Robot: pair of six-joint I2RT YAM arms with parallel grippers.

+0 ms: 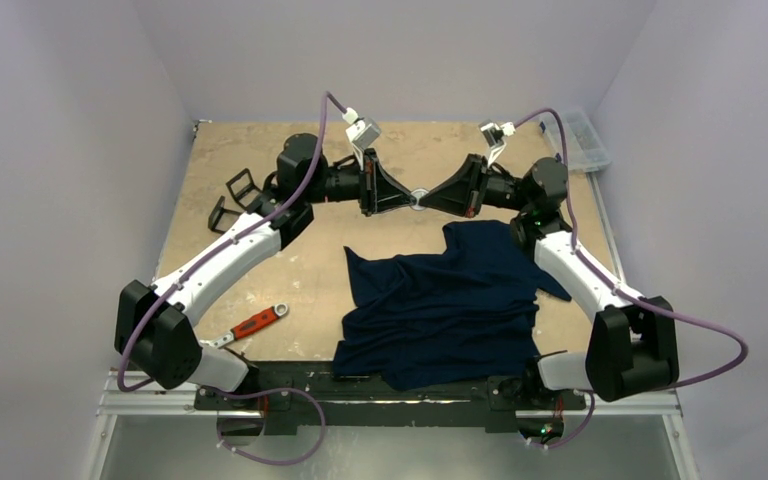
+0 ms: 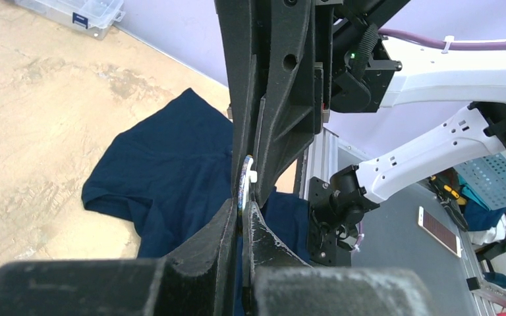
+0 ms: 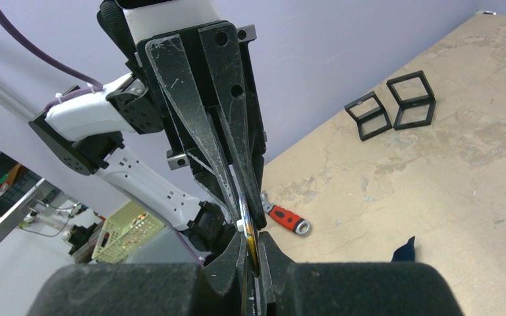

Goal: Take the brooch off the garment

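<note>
From above: both arms meet nose to nose in mid-air over the far half of the tabletop [image 1: 260, 180]. The left claw [image 1: 407, 198] and right claw [image 1: 428, 198] are pinched tip to tip on one small silvery brooch [image 1: 417, 197]. The garment [image 1: 440, 300] lies crumpled below, well apart, so the brooch looks free of it.

Left wrist view: its own fingers [image 2: 227, 227] are pressed together on the lower rim, and the brooch [image 2: 242, 191] shows edge-on with the garment [image 2: 165, 178] behind.

Right wrist view: its fingers [image 3: 269, 253] are clamped on the brooch [image 3: 246, 220] from the opposite side.

I'd judge the brooch light, stiff, thin and slippery. A hold across the flat faces seems safest, because a rim pinch could flick it out.
</note>
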